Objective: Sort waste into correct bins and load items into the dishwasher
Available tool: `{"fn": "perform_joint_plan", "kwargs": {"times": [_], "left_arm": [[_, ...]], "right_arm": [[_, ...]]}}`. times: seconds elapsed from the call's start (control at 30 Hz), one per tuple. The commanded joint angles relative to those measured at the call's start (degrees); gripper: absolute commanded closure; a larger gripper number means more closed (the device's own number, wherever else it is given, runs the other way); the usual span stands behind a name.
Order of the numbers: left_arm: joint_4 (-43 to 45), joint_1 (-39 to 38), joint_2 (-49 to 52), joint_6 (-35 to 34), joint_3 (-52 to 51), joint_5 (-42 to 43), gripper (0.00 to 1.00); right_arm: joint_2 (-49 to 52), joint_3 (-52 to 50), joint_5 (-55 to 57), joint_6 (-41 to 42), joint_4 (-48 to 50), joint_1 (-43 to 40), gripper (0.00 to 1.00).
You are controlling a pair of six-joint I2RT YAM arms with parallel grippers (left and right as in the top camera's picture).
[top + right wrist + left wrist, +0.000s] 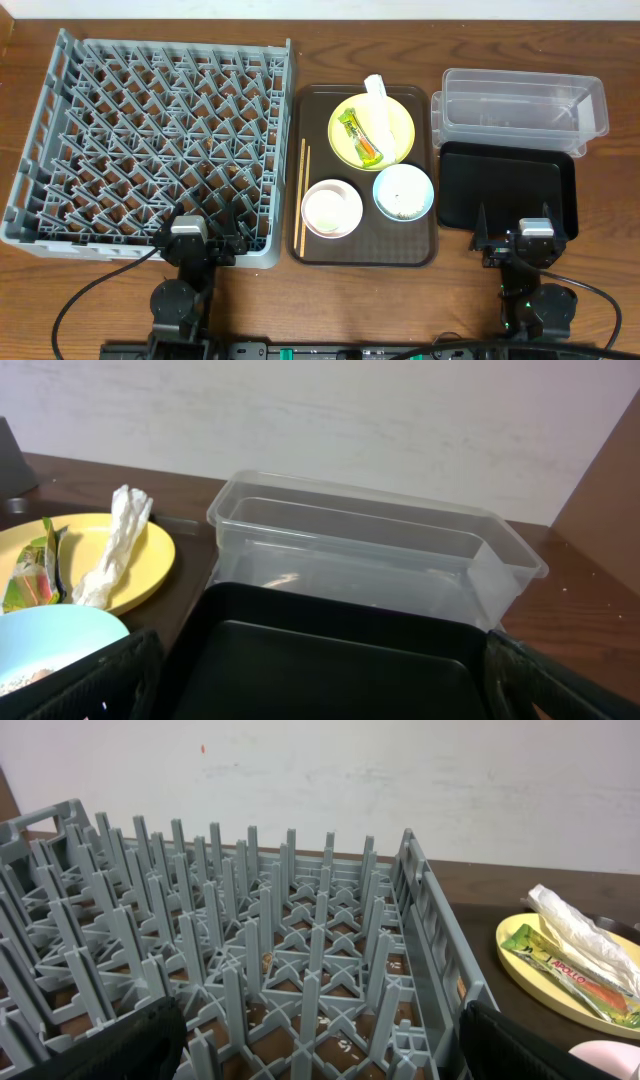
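- A dark brown rectangular serving tray [400, 248] is taken as the landmark. All the waste and dishes are gathered on it, so the sorting is judged not yet begun.
- A round yellow plate [403, 125] is set at the tray's far end. A green-and-orange snack wrapper [360, 137] and a white crumpled paper strip [379, 105] are laid side by side on it, and the strip overhangs the far rim.
- A light blue bowl [382, 182] is placed at the tray's near right, with white rice-like food scraps [403, 205] lying inside it. A pinkish-white bowl [307, 208] is set at the near left.
- Thin wooden chopsticks [303, 195] are laid along the tray's left edge.
- A large grey plastic dish rack [150, 140] is stood just left of the tray with nothing in it, presumably so that dishes need only a short carry.
- A clear plastic rectangular tub [590, 105] and a shallow black rectangular tray [505, 185] are set right of the serving tray, the tub farther back. Both are bare, and they are probably placed there as bins for the right arm.
- The left gripper [203, 230] is held spread wide with nothing between its fingers, left of the tray's near corner over the rack's edge.
- The right gripper [521, 235] is likewise spread and empty, right of the tray's near corner.
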Motion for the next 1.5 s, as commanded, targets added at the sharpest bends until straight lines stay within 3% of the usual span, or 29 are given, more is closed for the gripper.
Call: {"fn": "perform_joint_plan", "kwargs": {"times": [0.0,1.47], "left_arm": [[-2.6,0.35,-0.35,0.35,-0.87,-0.5,0.1],[-2.45,0.35,-0.35,0.37,-0.87,-0.55,0.1]], "right_arm": [[-0.31,-0.09,-0.22,-0.42,-0.26,0.63,0.01],[-0.24,-0.09,-0.46,-0.39,0.15,0.63,0.01]]}}
